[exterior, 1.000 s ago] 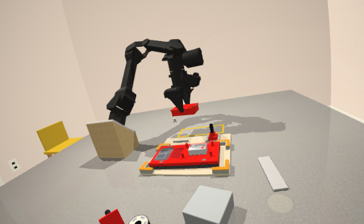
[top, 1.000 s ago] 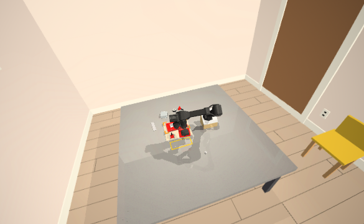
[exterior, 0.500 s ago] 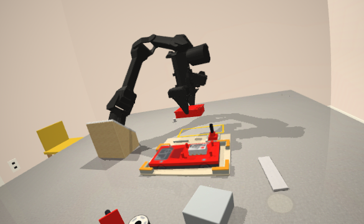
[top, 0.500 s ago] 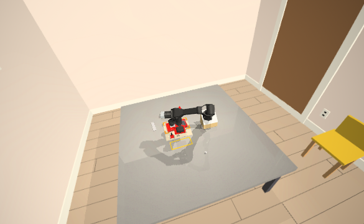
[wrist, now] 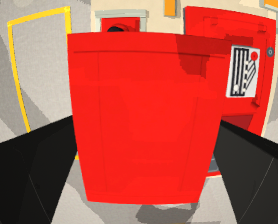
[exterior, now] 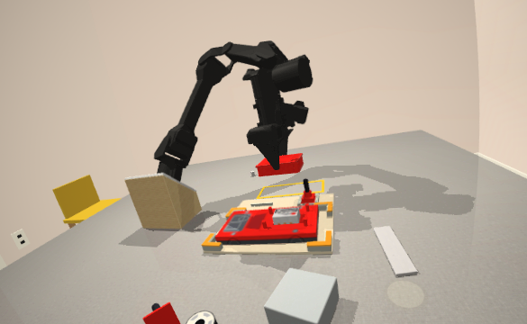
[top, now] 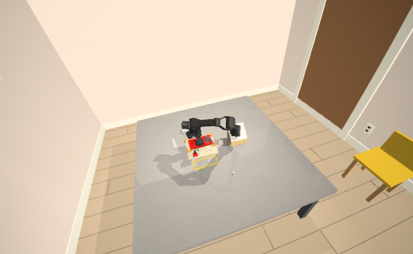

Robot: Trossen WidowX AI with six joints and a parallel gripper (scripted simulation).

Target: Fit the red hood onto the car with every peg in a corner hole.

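My gripper [exterior: 281, 158] [wrist: 146, 124] is shut on the red hood [exterior: 291, 166] [wrist: 140, 150], one finger on each long side, roof towards the wrist camera. The hood is in the air, above and beyond the jig in the exterior view. The red chassis [exterior: 249, 233] [wrist: 235, 25] lies in the cream jig [exterior: 268, 248] [top: 207, 152] with orange corners. Its grey engine block [exterior: 286, 217] [wrist: 244, 71] is in place, with short red pegs around it. The hood covers part of the chassis in the wrist view. The hood's corner holes are hidden.
A red base with a black lever [exterior: 306, 185] stands on the jig's edge. A yellow outline [exterior: 324, 185] [top: 204, 159] lies beside the jig. A white bar [exterior: 395, 252] [top: 174, 143], a grey box [exterior: 301, 292] and a red block [exterior: 164, 315] lie on the table.
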